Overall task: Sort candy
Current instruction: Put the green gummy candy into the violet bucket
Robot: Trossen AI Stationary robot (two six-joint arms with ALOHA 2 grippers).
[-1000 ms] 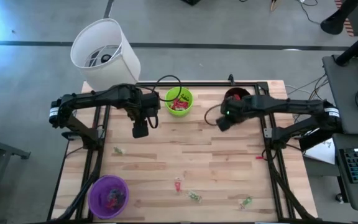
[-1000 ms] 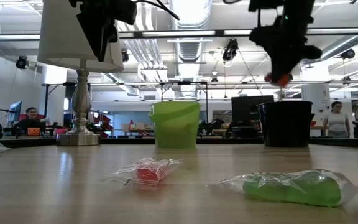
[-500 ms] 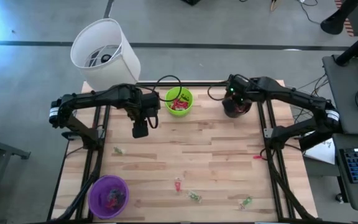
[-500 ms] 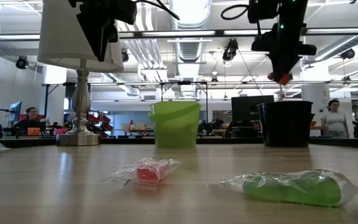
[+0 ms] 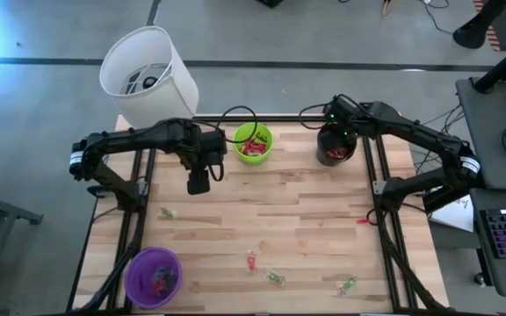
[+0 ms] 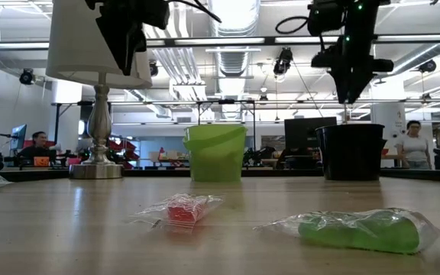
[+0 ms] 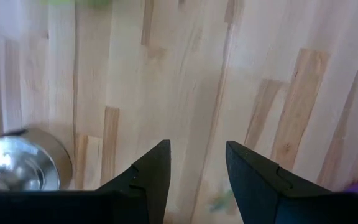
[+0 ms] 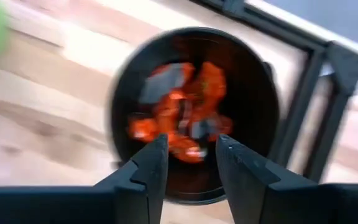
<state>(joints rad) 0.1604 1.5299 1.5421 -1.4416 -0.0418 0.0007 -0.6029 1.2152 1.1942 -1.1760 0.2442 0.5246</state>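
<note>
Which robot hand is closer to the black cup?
Right. The right gripper hangs open just above the black cup, while the left gripper waits beyond the green cup.

Mid table [image 5: 306, 219] open; lamp [image 5: 148, 75], cups [image 5: 253, 143] crowd far edge

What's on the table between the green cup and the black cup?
Nothing: bare wood separates the green cup and black cup, clearest in the high view.

White lamp [image 5: 148, 68]; three cups [image 5: 154, 276]
</note>
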